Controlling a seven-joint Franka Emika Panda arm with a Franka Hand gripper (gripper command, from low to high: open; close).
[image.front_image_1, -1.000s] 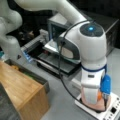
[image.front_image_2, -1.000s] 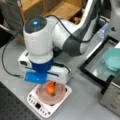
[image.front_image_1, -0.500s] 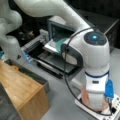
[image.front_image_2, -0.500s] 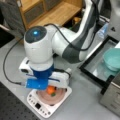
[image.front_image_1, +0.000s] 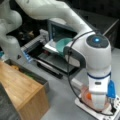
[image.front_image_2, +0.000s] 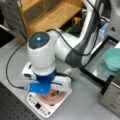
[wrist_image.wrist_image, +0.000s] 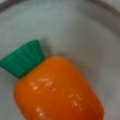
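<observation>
An orange toy carrot (wrist_image.wrist_image: 57, 87) with a green top (wrist_image.wrist_image: 22, 58) fills the wrist view, lying inside a pale bowl (wrist_image.wrist_image: 82, 32). In both front views the bowl is a pink dish (image.front_image_2: 50, 100) (image.front_image_1: 83, 90) standing on a white electric cooktop (image.front_image_2: 37, 106) (image.front_image_1: 81, 104). My gripper (image.front_image_2: 50, 89) (image.front_image_1: 98, 101) hangs straight down into the dish, right over the carrot (image.front_image_2: 52, 92) (image.front_image_1: 87, 96). The hand's body hides the fingers in both front views, and none show in the wrist view.
A teal bowl (image.front_image_1: 62, 45) (image.front_image_2: 113, 58) rests on a dark tray beside a metal appliance (image.front_image_2: 112, 93). A wooden cabinet (image.front_image_1: 20, 87) (image.front_image_2: 50, 15) stands close by. A black cable (image.front_image_2: 10, 72) loops along my arm to the gripper.
The wrist has come lower over the pink dish and shifted slightly sideways. The carrot stays in the dish.
</observation>
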